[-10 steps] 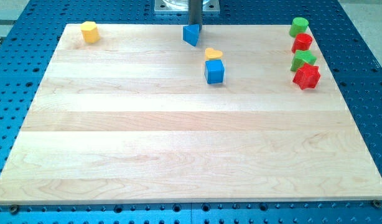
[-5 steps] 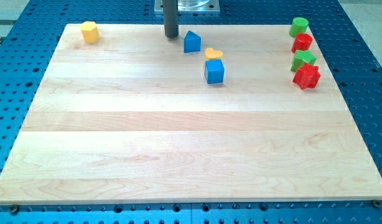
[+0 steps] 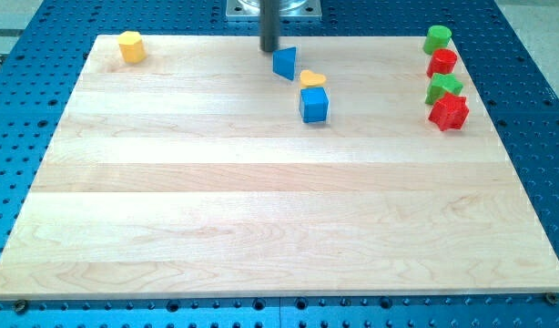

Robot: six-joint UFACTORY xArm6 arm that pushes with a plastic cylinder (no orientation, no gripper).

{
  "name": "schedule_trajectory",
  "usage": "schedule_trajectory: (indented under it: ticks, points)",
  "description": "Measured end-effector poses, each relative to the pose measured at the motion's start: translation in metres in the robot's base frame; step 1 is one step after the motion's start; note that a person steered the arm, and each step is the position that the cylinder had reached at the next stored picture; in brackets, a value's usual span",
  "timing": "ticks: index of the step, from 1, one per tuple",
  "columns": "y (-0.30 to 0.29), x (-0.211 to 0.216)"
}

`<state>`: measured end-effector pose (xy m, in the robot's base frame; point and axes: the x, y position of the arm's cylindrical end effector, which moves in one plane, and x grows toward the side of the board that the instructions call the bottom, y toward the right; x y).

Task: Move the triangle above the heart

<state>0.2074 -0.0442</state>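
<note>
The blue triangle (image 3: 285, 63) sits near the view's top centre of the wooden board (image 3: 261, 200). The yellow heart (image 3: 311, 79) lies just to its lower right, close to it. My tip (image 3: 269, 48) stands just up and left of the triangle, at or very near its upper left corner. A blue cube (image 3: 313, 104) sits directly below the heart, touching it.
A yellow block (image 3: 130, 46) sits at the board's top left corner. At the view's right edge stand a green cylinder (image 3: 437, 39), a red block (image 3: 442, 63), a green block (image 3: 443, 87) and a red star-like block (image 3: 449, 111) in a column.
My tip swung left of the triangle and has come back right, against its upper left. The triangle has shifted slightly right and down toward the heart.
</note>
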Motion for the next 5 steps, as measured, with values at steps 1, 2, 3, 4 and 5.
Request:
schedule_trajectory:
  ticks: [1,2,3,4,5]
  points:
    - [-0.027,0.024]
    - [0.009,0.031]
    - [0.044,0.031]
    - [0.059,0.031]
    - [0.056,0.031]
